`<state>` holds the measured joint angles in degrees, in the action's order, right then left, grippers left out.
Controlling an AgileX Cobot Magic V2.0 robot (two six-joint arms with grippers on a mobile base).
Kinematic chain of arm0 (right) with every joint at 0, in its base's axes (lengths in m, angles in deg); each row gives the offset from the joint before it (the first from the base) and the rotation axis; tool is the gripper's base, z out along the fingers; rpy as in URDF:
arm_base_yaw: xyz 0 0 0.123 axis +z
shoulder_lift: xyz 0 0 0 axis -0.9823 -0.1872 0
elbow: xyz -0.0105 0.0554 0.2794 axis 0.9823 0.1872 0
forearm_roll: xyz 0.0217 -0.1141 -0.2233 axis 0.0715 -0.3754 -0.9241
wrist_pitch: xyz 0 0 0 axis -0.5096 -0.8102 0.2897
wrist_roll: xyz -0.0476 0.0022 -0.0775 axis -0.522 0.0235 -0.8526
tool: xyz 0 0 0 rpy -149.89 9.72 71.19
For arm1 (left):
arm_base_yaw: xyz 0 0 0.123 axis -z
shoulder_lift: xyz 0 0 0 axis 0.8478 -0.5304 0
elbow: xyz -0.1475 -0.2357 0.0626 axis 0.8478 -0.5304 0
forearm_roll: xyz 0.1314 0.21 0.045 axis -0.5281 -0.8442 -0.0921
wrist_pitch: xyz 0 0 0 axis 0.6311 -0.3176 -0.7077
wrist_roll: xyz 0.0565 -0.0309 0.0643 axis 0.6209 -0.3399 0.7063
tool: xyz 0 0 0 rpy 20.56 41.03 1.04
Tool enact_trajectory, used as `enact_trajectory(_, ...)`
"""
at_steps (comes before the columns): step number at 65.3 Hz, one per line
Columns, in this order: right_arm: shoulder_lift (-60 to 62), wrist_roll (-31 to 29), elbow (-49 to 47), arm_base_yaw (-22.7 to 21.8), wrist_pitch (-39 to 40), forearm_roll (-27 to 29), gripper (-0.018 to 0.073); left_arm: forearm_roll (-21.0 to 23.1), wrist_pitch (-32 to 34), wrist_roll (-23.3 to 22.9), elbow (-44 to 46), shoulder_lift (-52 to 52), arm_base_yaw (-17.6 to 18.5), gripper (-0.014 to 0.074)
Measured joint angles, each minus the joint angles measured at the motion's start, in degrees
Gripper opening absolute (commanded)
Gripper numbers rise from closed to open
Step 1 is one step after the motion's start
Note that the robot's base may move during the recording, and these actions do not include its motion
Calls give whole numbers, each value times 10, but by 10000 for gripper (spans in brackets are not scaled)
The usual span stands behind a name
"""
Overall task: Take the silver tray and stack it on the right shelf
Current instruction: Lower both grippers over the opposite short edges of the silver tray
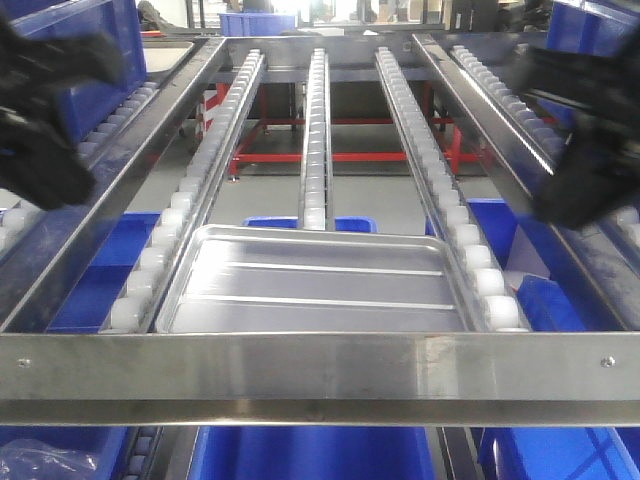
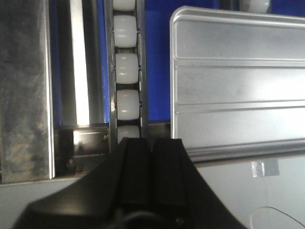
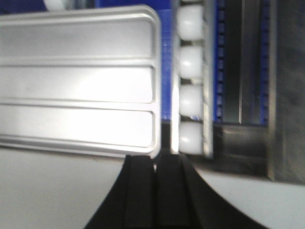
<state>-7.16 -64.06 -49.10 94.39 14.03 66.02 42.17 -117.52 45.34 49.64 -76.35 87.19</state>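
Silver tray (image 1: 315,280) lies flat on the roller lanes of the shelf straight ahead, just behind the front bar, which looks to stop it sliding off. Left end effector (image 2: 151,144) and right end effector (image 3: 155,163) flank it, both closed and empty

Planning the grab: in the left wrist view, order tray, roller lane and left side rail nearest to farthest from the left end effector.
1. Roller lane, straight ahead of the left end effector, and tray, just right: too close to call.
2. Side rail, far left.
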Motion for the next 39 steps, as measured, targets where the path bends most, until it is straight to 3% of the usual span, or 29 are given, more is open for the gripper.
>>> enact_trajectory(3, -20, 21, -14, 11, 7, -12, 59, -34, -5, -37, 21, -26, 21, -94)
enact_trajectory(7, -47, 57, -34, 24, 10, -37, 59, -45, -13, -60, 53, -61, 32, -94)
enact_trajectory(22, -159, 223, -138, 67, -40, -201, 59, -44, -52, -78, 147, -160, 38, -94)
enact_trajectory(39, -232, 258, -205, 72, -89, -233, 58, -41, -78, -79, 184, -209, 38, -94)
